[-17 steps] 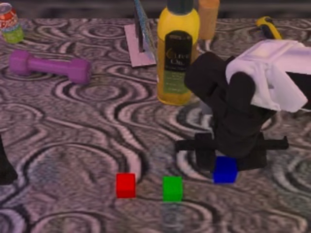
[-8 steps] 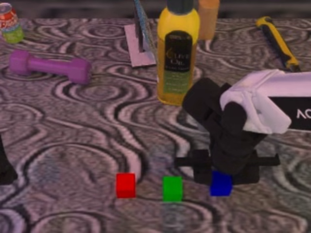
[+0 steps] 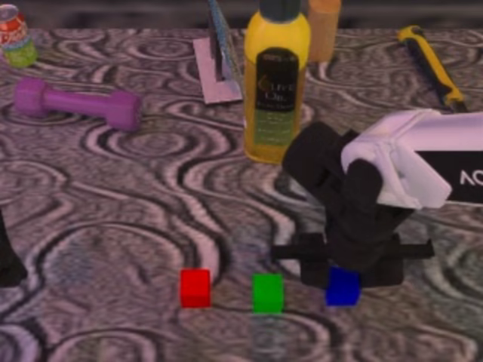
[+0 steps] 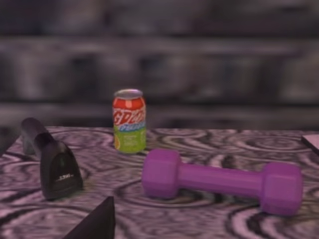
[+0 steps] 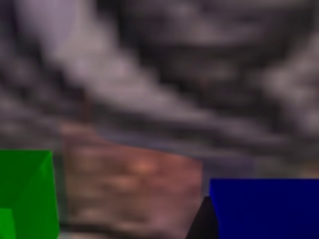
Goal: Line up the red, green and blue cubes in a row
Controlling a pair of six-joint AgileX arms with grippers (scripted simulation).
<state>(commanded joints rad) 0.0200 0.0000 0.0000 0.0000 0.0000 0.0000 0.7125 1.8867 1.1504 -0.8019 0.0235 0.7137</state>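
Right pincer (image 3: 343,273) clamped round blue cube (image 3: 343,287), down beside green cube (image 3: 268,292).

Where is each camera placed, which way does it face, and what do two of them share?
Top view: above the table, looking down on the right gripper at the small deep blue cube.
Left wrist view: low, facing the purple dumbbell and soda can; a dark corner of the left gripper shows.
Right wrist view: close to the tabletop.
Shared: the blue cube and bright green cube.
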